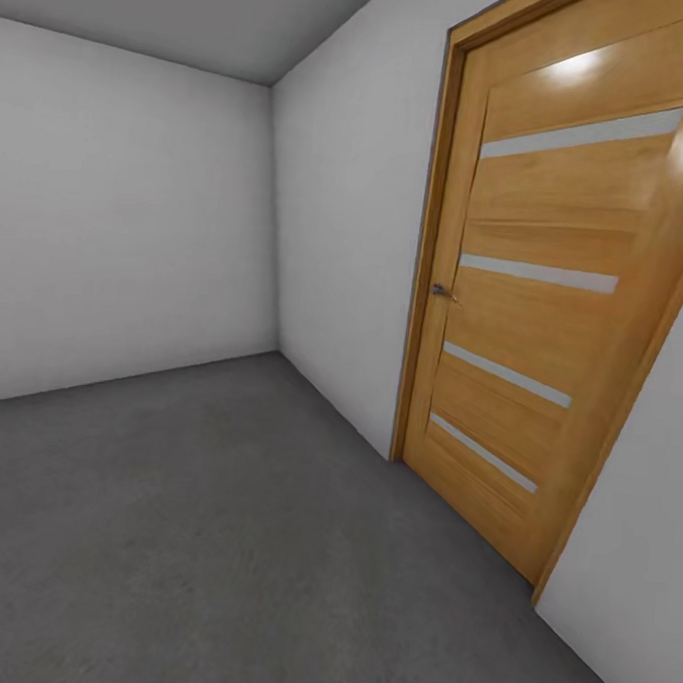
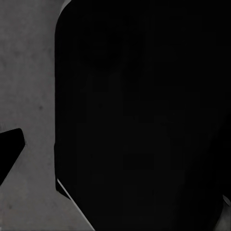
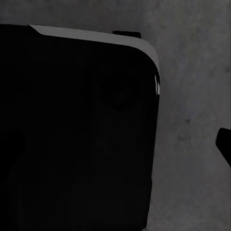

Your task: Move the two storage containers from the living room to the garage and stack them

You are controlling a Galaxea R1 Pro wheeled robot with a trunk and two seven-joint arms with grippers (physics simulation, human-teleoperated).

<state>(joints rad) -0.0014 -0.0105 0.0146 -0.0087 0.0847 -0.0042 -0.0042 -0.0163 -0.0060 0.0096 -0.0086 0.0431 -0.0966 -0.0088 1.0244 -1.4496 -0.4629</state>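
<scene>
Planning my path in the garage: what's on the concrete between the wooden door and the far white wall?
In the head view, the floor between the wooden door and the far wall is bare grey concrete; nothing stands on that stretch.

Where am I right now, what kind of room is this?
Likely the garage, or a bare utility room: rough grey concrete floor, plain white walls, and a shut wooden door on the right.

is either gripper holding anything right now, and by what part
Cannot be told: both wrist views are mostly blocked by a dark body over grey floor, and the head view has just a door.
</scene>
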